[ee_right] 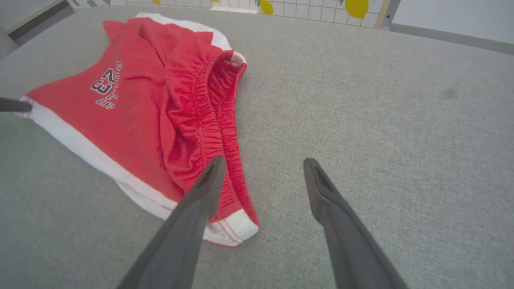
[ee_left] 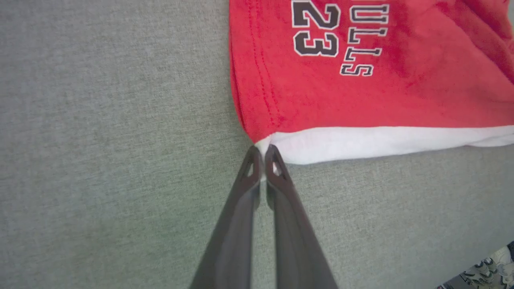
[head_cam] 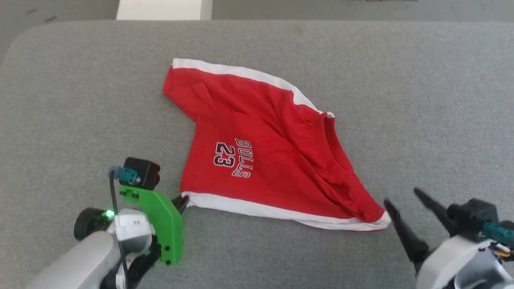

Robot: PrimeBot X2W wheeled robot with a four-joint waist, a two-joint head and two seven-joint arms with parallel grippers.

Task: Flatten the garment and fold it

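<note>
Looking down, we saw the grey bench first, wide and bare on every side of the cloth. The garment, red shorts, lay around the middle of the bench, well away from its far edge and its rounded far left corner. It was not flat yet. Its long way ran from the far left down to the near right, and the stretchy waistband was bunched in folds along the right side.

The right gripper was at the near right, with its two fingers spread wide and nothing between them. The left gripper was at the near left, and its fingers were pinched tight on the garment's near left corner.

The white stripe ran along the near side from one gripper toward the other. Its near right corner lay just beside the right gripper, a little to that gripper's left. In the right wrist view that corner showed through the gap between the fingers, close to the one on that view's left, and we could not tell if they touched.

So we thought the right arm was the one to take it, and it would need to slide left first. Then both arms could pull apart along the stripe, with lots of room. The words BULLS 23 faced up.
</note>
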